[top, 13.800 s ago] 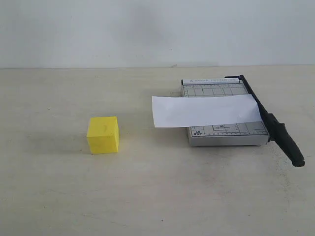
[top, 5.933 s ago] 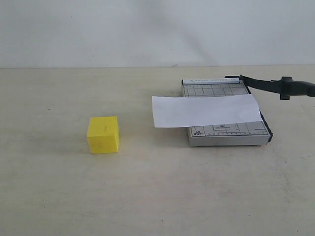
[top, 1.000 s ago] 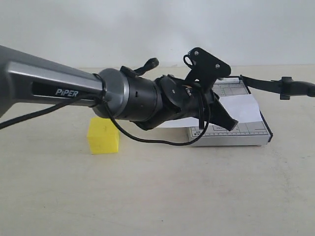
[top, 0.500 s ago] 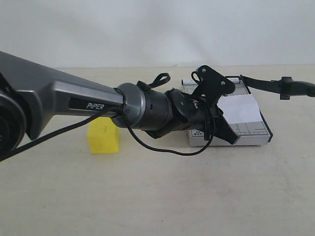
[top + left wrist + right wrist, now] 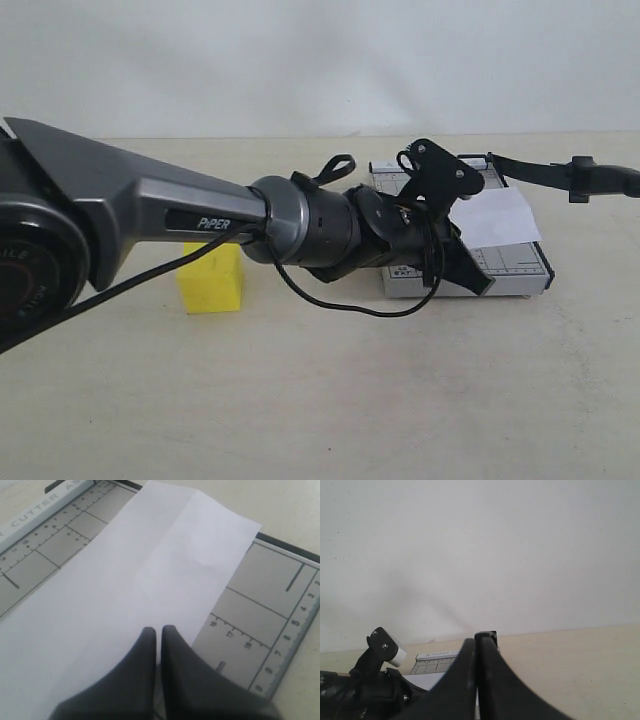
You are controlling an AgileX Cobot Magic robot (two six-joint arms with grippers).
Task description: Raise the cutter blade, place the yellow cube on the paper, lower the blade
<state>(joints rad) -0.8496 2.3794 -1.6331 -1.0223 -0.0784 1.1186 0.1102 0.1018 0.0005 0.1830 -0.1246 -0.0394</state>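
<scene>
Left tool (image 5: 156, 631) has its two fingers pressed together with nothing visible between them. The tips sit low over the paper (image 5: 150, 570); whether they touch it I cannot tell. That white strip lies across the grey cutter board (image 5: 260, 587). On the board's right side the cutter blade (image 5: 545, 172) stands lifted clear. Well apart to the left, the yellow cube (image 5: 212, 278) rests on the desk (image 5: 350, 400), partly hidden by the left arm. Right tool (image 5: 477, 641) is likewise closed.

Right pincer (image 5: 477, 641) closed, tips together, grey cutter board (image 5: 435, 663) beyond
</scene>
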